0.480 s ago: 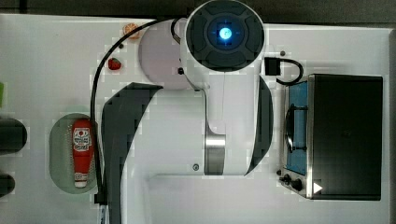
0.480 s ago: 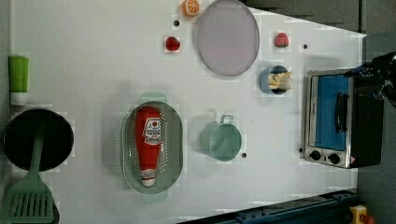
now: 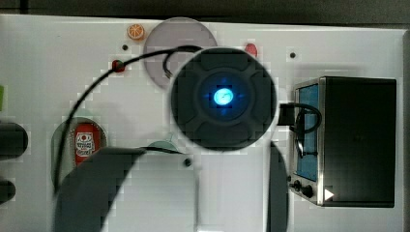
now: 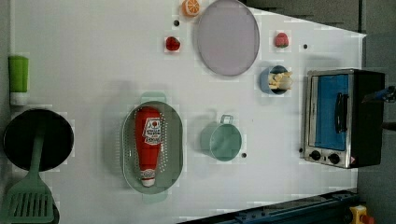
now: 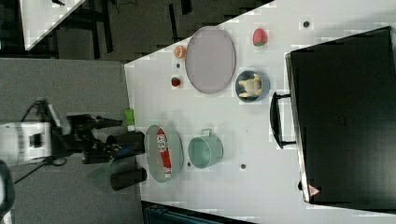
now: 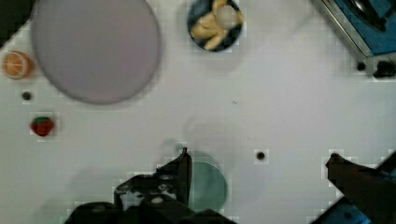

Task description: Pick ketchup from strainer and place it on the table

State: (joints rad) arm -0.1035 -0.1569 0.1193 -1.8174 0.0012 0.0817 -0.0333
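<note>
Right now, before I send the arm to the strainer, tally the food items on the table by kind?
Ketchup bottle: 1
Strawberries: 2
Orange half: 1
Bowl of pale food pieces: 1
Total: 5

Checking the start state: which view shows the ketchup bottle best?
The left view: the ketchup lies unobstructed in the strainer. The top view has the arm hiding its cap end; the right view shows it edge-on and small.
</note>
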